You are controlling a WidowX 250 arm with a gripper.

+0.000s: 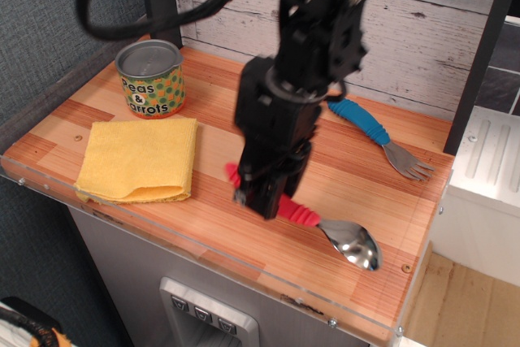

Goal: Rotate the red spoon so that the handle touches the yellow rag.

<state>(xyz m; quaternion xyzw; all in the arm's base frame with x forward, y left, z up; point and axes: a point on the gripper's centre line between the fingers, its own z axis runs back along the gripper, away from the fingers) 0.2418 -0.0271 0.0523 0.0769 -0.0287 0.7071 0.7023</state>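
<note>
The red spoon (pixel 325 227) lies low over the wooden table near its front edge. Its metal bowl (pixel 354 244) points right. Its ribbed red handle (pixel 297 213) runs left under my gripper (pixel 264 194), and the handle's end (pixel 231 174) shows just left of the gripper. The gripper is shut on the handle. The yellow rag (pixel 140 158) lies folded at the left. A strip of bare table separates the handle's end from the rag's right edge.
A "peas & carrots" can (pixel 149 79) stands behind the rag at the back left. A blue-handled fork (pixel 379 137) lies at the back right. A clear lip (pixel 203 245) runs along the table's front edge. A white plank wall stands behind.
</note>
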